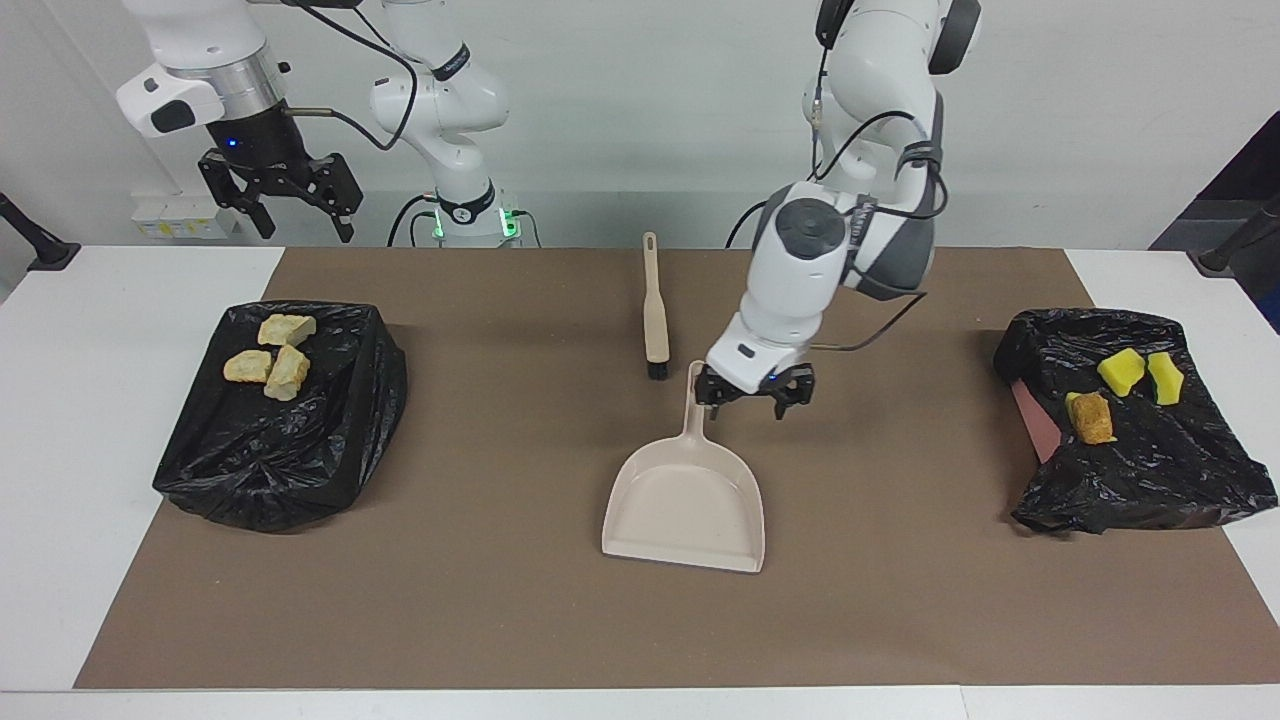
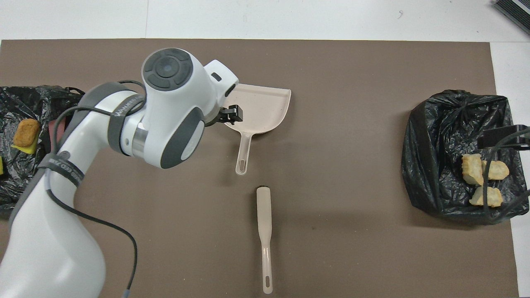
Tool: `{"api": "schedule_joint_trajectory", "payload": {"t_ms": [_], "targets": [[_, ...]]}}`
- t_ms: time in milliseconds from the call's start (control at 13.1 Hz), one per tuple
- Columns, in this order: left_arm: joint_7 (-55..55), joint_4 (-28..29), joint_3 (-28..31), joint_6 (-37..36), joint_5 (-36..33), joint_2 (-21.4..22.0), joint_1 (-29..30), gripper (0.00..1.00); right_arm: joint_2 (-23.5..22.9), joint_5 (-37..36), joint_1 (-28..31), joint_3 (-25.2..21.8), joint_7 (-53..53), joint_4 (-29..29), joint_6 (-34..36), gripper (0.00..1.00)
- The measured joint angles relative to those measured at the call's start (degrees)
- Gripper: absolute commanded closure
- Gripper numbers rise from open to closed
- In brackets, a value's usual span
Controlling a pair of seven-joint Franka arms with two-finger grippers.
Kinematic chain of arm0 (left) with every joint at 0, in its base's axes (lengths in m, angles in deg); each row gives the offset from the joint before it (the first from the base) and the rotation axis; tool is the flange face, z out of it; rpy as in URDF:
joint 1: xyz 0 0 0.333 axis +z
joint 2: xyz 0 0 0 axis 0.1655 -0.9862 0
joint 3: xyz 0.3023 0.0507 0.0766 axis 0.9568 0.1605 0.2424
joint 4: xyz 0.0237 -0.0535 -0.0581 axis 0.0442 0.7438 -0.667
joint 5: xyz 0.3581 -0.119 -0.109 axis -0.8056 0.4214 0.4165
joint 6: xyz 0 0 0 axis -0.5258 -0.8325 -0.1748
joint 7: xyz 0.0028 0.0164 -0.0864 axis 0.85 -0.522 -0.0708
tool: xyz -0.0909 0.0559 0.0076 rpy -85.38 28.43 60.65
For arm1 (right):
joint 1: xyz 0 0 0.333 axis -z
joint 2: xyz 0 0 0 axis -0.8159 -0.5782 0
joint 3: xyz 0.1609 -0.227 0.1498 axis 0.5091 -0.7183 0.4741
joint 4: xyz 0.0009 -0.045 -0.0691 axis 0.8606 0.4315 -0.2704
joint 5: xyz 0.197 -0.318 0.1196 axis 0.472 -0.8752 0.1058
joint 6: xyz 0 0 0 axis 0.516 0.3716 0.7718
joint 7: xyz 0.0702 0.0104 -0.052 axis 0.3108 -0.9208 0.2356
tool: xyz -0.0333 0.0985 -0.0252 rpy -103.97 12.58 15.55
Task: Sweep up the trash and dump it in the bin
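Left gripper (image 1: 755, 393): centre of the facing view, low over the brown mat, just beside the dustpan's handle at the side toward the left arm's base; fingers spread apart, nothing between them; mostly covered by the arm's own wrist in the overhead view.

Right gripper (image 1: 281, 197): upper left of the facing view, raised high above the table edge, fingers splayed wide, holding nothing; arm waiting.

Dustpan (image 1: 686, 500): beige, flat on the mat, centre of both views; handle pointing toward the robots, open mouth away from them; pan bare inside.

Brush (image 1: 655, 315): beige with black bristles, lying flat just above the dustpan in the facing view, lower centre of the overhead view (image 2: 263, 223); bristle end close to the tip of the dustpan's handle, apart from it.

Pale-yellow lumps (image 1: 270, 357): three, huddled together on the black bag (image 1: 270, 450) at the left of the facing view, right edge of the overhead view (image 2: 482, 178).

Yellow sponge bits (image 1: 1140, 375): two, side by side on the second black bag (image 1: 1150, 470) at the right of the facing view.

Orange-brown lump (image 1: 1092, 418): same bag, just below the sponge bits in the facing view; far left edge of the overhead view (image 2: 25, 131), sitting on something yellow.

Brown mat (image 1: 500, 600): spread across the white table, both bags sitting on its ends.
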Motion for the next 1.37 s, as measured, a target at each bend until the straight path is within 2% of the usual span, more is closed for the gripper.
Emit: {"api": "schedule_joint_trajectory", "payload": {"t_ms": [228, 533, 838, 1066, 1371], "targets": [[-2.59, 0.06, 0.06, 0.04, 0.0, 0.14, 6.22, 0.0, 0.0, 0.0, 0.0, 0.0, 0.0, 0.0, 0.0, 0.0], [-13.57, -0.01, 0.15, -1.11, 0.0, 1.7, 12.55, 0.0, 0.0, 0.0, 0.0, 0.0, 0.0, 0.0, 0.0, 0.0], [-23.77, -0.12, 0.18, -5.95, 0.0, 6.03, 18.64, 0.0, 0.0, 0.0, 0.0, 0.0, 0.0, 0.0, 0.0, 0.0], [-27.6, -0.09, 0.25, -9.85, 0.0, 9.64, 21.71, 0.0, 0.0, 0.0, 0.0, 0.0, 0.0, 0.0, 0.0, 0.0], [-27.66, -0.07, 0.26, -14.26, 0.0, 13.18, 22.27, 0.0, 0.0, 0.0, 0.0, 0.0, 0.0, 0.0, 0.0, 0.0]]}}
